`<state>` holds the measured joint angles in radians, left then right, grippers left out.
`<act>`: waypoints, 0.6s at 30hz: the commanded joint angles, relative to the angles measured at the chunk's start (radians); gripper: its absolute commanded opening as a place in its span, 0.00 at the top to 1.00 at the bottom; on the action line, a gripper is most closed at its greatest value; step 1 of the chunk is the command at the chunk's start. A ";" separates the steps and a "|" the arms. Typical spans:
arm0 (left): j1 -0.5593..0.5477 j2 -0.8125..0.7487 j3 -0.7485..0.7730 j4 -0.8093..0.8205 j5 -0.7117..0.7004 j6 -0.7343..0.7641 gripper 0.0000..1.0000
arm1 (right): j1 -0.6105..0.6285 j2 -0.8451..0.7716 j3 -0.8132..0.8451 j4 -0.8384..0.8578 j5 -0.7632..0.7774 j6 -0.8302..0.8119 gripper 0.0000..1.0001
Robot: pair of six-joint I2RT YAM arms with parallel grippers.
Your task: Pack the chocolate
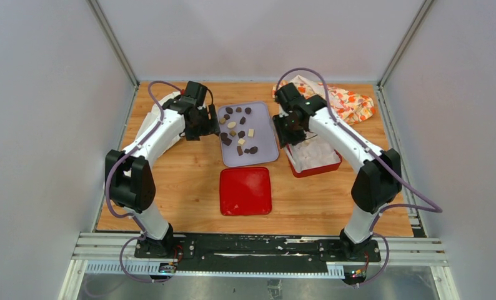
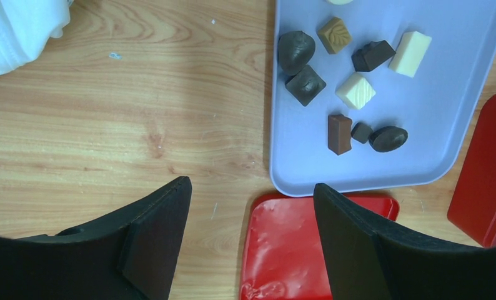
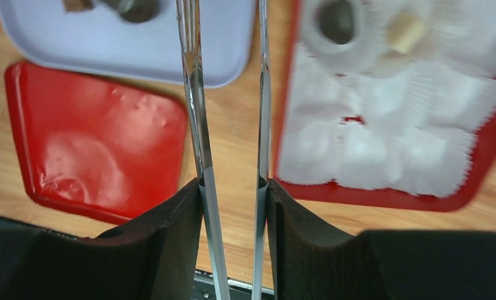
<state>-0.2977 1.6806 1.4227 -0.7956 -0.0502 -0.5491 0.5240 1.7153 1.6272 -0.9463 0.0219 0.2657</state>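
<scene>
Several chocolate pieces (image 1: 238, 131), dark, tan and cream, lie on a lavender tray (image 1: 264, 151); the left wrist view shows them too (image 2: 339, 94). A red box (image 1: 314, 167) lined with white paper cups stands right of the tray. In the right wrist view the box (image 3: 383, 197) holds a dark piece (image 3: 336, 19) and a tan piece (image 3: 405, 31) in cups. My right gripper (image 3: 233, 194) is shut on metal tongs (image 3: 192, 94), over the gap between tray and box; the tong tips are out of view. My left gripper (image 2: 252, 206) is open and empty at the tray's left edge.
A red lid (image 1: 245, 190) lies flat in front of the tray, also seen from the left wrist (image 2: 289, 250) and the right wrist (image 3: 95, 137). A white cloth (image 1: 155, 112) lies at the far left and an orange-patterned cloth (image 1: 348, 100) at the back right.
</scene>
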 commanded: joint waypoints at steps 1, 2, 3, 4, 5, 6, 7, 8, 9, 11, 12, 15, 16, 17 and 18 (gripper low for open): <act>0.006 -0.009 0.030 -0.007 -0.018 0.014 0.23 | 0.093 0.072 0.029 -0.032 -0.062 0.012 0.56; 0.006 -0.009 0.030 -0.007 -0.017 0.014 0.23 | 0.103 0.096 0.033 -0.029 -0.074 0.021 0.56; 0.006 -0.009 0.028 -0.007 -0.016 0.013 0.23 | 0.108 0.114 0.038 -0.024 -0.093 0.026 0.56; 0.006 -0.010 0.027 -0.008 -0.013 0.012 0.23 | 0.112 0.129 0.042 -0.017 -0.111 0.032 0.56; 0.006 -0.011 0.025 -0.007 -0.011 0.009 0.23 | 0.115 0.144 0.044 -0.006 -0.123 0.035 0.56; 0.006 -0.012 0.020 -0.007 -0.011 0.009 0.23 | 0.116 0.159 0.047 0.007 -0.135 0.035 0.56; 0.006 -0.014 0.019 -0.007 -0.011 0.009 0.23 | 0.116 0.176 0.058 0.008 -0.138 0.034 0.56; 0.006 -0.017 0.017 -0.007 -0.011 0.011 0.23 | 0.117 0.195 0.074 0.009 -0.143 0.031 0.56; 0.006 -0.019 0.015 -0.007 -0.012 0.010 0.23 | 0.119 0.213 0.084 0.008 -0.145 0.028 0.55; 0.006 -0.022 0.011 -0.006 -0.014 0.012 0.23 | 0.119 0.251 0.120 0.007 -0.144 0.025 0.53; 0.006 -0.023 0.009 -0.008 -0.013 0.014 0.23 | 0.120 0.275 0.140 0.004 -0.145 0.022 0.52; 0.006 -0.027 0.009 -0.011 -0.014 0.015 0.23 | 0.119 0.328 0.191 -0.009 -0.138 0.025 0.52; 0.006 -0.028 0.008 -0.011 -0.015 0.015 0.23 | 0.120 0.344 0.207 -0.012 -0.134 0.030 0.52; 0.006 -0.031 0.006 -0.011 -0.016 0.015 0.23 | 0.120 0.357 0.220 -0.014 -0.128 0.037 0.52; 0.006 -0.033 0.005 -0.011 -0.016 0.017 0.23 | 0.119 0.373 0.233 -0.017 -0.124 0.040 0.52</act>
<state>-0.2974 1.6802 1.4242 -0.7963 -0.0540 -0.5488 0.6350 2.0388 1.7981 -0.9348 -0.1062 0.2901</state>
